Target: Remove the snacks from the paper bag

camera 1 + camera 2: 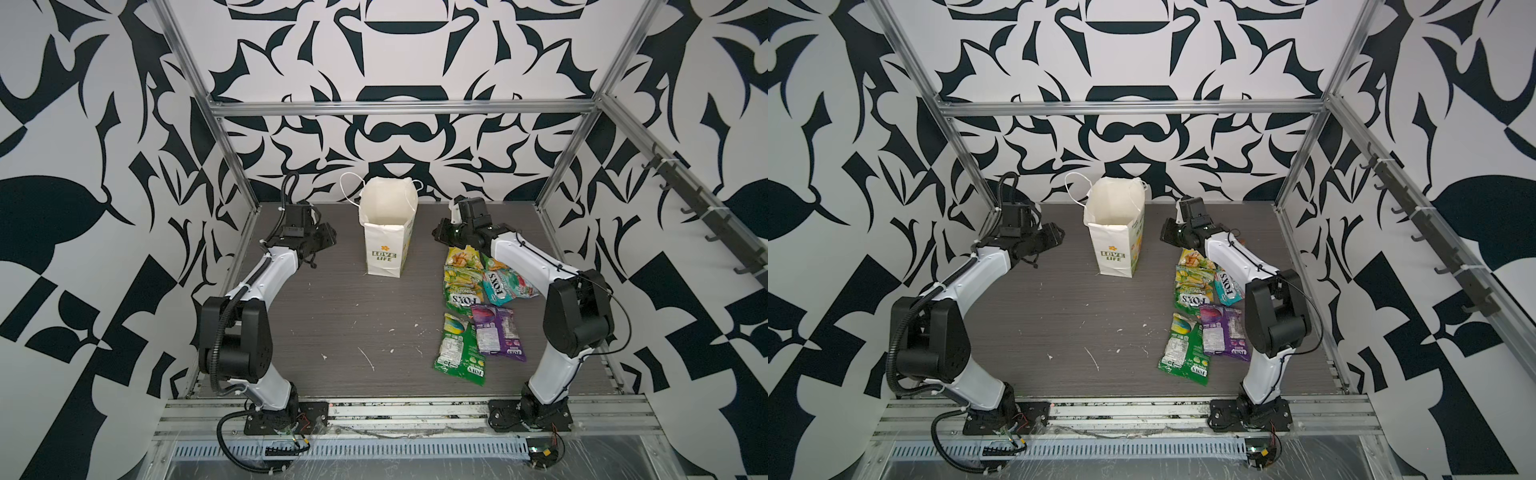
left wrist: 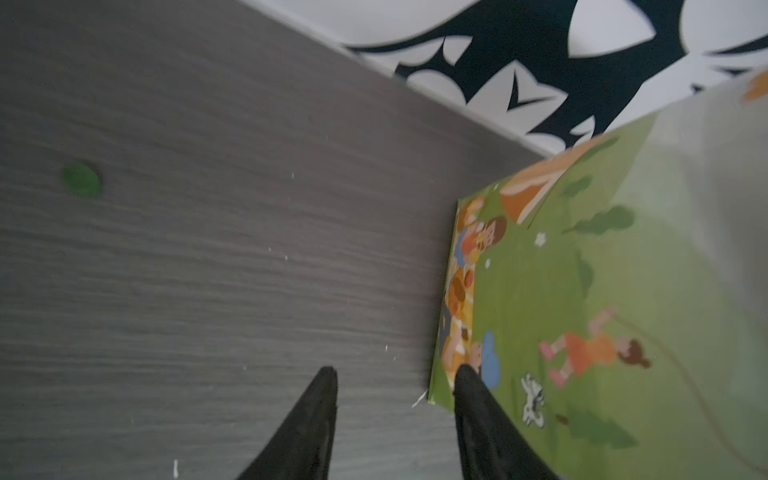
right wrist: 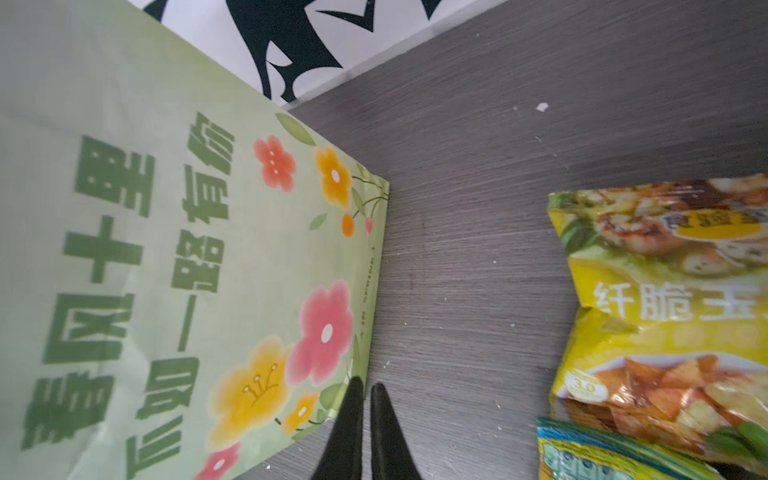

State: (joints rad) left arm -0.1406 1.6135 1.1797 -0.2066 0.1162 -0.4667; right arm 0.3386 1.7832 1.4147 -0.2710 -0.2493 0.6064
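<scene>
The paper bag (image 1: 384, 245) (image 1: 1115, 249) stands upright at the back middle of the table, mouth open, and the part of its inside that shows is bare white. Several snacks lie flat to its right: a yellow packet (image 1: 461, 257) (image 3: 665, 311), a green FOX'S packet (image 1: 461, 291), a teal one (image 1: 505, 284), a purple one (image 1: 494, 328) and a second green one (image 1: 455, 349). My left gripper (image 1: 328, 237) (image 2: 397, 370) hovers left of the bag (image 2: 602, 311), open and holding nothing. My right gripper (image 1: 436, 232) (image 3: 368, 383) is shut on nothing between the bag (image 3: 166, 249) and the yellow packet.
Aluminium frame posts (image 1: 232, 166) and the patterned back wall close in the table behind the bag. A small green spot (image 2: 81, 178) marks the grey tabletop (image 1: 353, 324). Both arm bases sit on the front rail (image 1: 415, 411). Hooks (image 1: 706, 237) line the right wall.
</scene>
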